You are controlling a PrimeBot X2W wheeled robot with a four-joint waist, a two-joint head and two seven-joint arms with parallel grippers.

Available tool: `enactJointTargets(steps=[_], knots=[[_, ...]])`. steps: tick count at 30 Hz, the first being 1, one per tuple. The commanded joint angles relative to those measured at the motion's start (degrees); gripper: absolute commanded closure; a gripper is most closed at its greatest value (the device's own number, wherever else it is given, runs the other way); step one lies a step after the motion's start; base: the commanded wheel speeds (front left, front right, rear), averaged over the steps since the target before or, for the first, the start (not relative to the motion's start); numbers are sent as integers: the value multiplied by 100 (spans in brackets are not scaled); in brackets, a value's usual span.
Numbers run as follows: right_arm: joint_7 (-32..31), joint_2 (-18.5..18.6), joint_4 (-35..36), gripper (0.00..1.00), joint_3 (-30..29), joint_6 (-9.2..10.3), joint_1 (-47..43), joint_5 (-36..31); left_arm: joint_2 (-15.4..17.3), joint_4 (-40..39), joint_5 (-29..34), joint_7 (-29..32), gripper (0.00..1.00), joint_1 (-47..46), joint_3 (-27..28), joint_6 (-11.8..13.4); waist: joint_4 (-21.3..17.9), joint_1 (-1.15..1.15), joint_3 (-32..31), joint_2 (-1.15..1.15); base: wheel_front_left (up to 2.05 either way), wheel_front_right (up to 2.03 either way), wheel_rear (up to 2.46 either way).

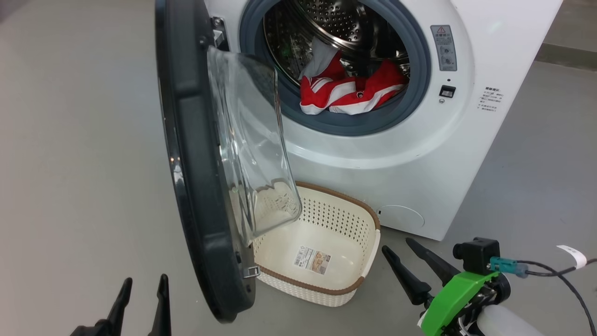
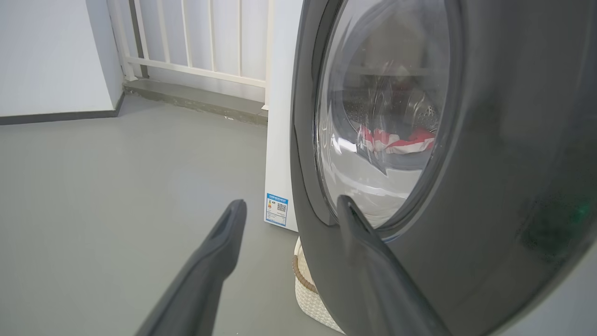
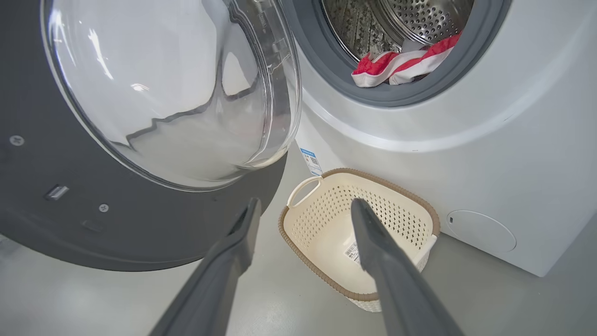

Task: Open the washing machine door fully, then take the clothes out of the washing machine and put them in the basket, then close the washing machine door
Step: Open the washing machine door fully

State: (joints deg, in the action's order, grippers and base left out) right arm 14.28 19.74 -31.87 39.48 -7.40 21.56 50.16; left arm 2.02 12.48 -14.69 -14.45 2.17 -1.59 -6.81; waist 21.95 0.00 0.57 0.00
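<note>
My left tool (image 1: 144, 285) and right tool (image 1: 397, 246) gape wide and empty along the bottom edge. The clothes (image 1: 350, 91) lie in the washing machine (image 1: 419, 177), upper centre. The washing machine door (image 1: 196, 163) overhangs the basket (image 1: 317, 285). Unless I swing it wider, garments may snag on it or miss the basket.
</note>
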Motion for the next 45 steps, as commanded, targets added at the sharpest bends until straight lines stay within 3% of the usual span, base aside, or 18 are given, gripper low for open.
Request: enactJointTargets(steps=[1,10,20,45], knots=[[70,-91,192,0,-206,-9,-263,-317,86,-121,69,-55,0,-94,205,-25,0,0,-4,0,0,0,0],[71,-543,741,0,-1410,-9,-717,-1790,86,-138,56,-55,0,-135,188,-34,19,0,50,0,0,0,0],[72,-894,1307,0,-2180,-9,-1028,-2668,86,-237,71,-55,0,-168,176,-39,50,0,69,0,0,0,0],[72,-1049,1164,0,-2606,-9,-1280,-3063,86,-188,-4,-55,0,-180,99,22,66,0,38,0,0,0,0]])
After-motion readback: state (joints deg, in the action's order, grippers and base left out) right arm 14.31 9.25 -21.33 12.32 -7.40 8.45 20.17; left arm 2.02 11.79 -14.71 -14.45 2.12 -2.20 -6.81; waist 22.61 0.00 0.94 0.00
